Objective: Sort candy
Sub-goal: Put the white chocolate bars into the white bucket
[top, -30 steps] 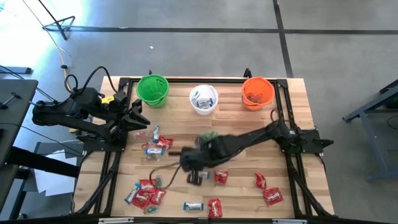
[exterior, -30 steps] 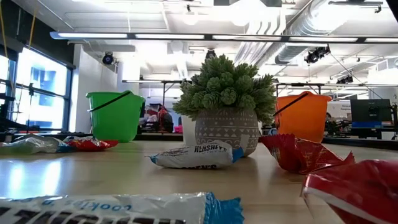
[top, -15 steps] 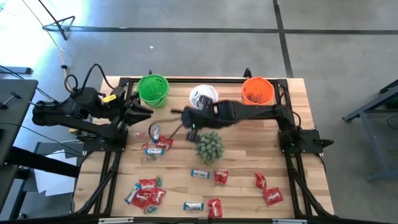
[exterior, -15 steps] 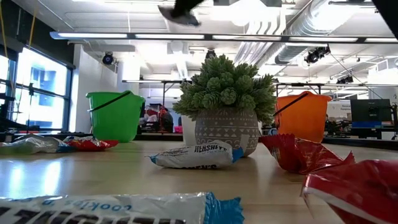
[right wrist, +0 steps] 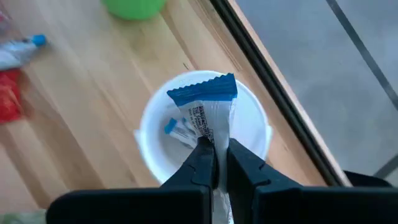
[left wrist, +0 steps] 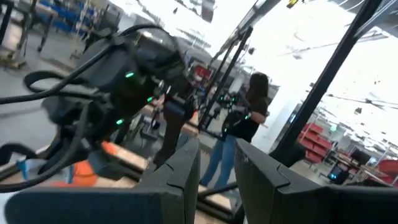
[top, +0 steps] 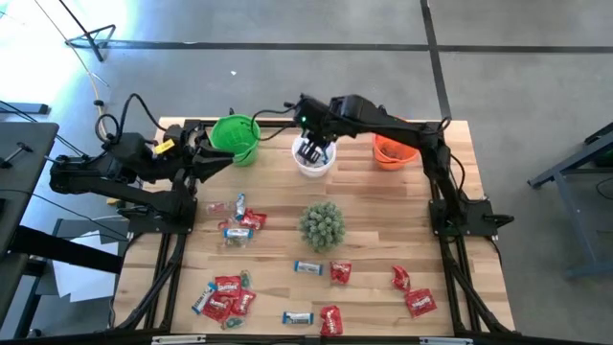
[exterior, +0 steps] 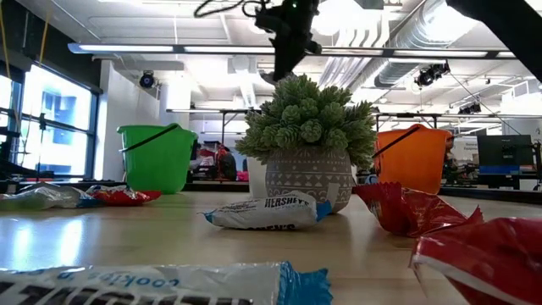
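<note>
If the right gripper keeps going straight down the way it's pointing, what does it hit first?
Most likely the white cup. The right gripper, shut on a blue-and-white candy, points down into the cup's mouth, where more blue-and-white candies lie. How high it hangs above the rim is unclear.

The right hand has swung from mid-table, past the plant, to above the white cup, carrying a blue-and-white candy.

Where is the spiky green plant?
In the high view, the spiky green ball-shaped plant stands mid-table, in front of the white plastic cup, red wrapped candies nearby.
</note>
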